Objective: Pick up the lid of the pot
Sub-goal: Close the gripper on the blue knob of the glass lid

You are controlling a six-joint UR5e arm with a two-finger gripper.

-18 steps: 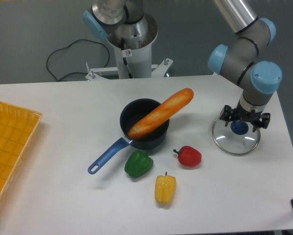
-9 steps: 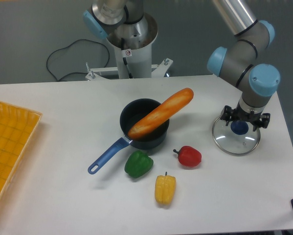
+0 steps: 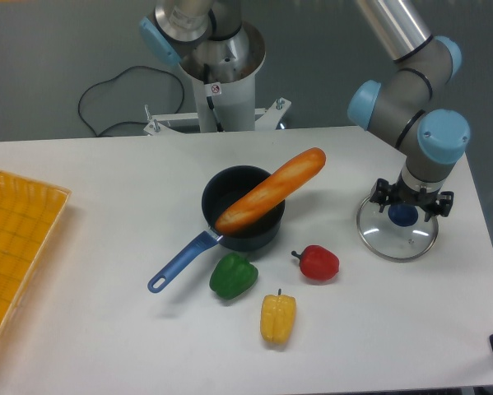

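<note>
Since the earlier frame, the wrist (image 3: pixel 442 136) of the arm looks to have sunk a little, while the fingertips show scarcely any shift. The pot lid (image 3: pixel 384 246) has stayed where it was, at the right side of the bench (image 3: pixel 106 296), and so have the things around it.

The gripper (image 3: pixel 406 204) is spread, with its two fingers reaching to either side of the blue knob (image 3: pixel 403 216) at the middle of the clear lid. They overlap the far part of the lid in this view. From this one angle I cannot be sure how high the tips stand above the glass, or whether either one touches it.

The lid lies flat, apart from the black pan (image 3: pixel 230 186) with the long baguette (image 3: pixel 271 191) across it; the red pepper (image 3: pixel 318 263) is nearer to it, just off its left side.

The step in hand, I judge, is the last of the approach, before any grip. Next the fingers need to be centred over the knob and lowered until they flank it, then closed evenly, followed by a straight, level lift. A grip taken too high could slip off the small, rounded knob.
</note>
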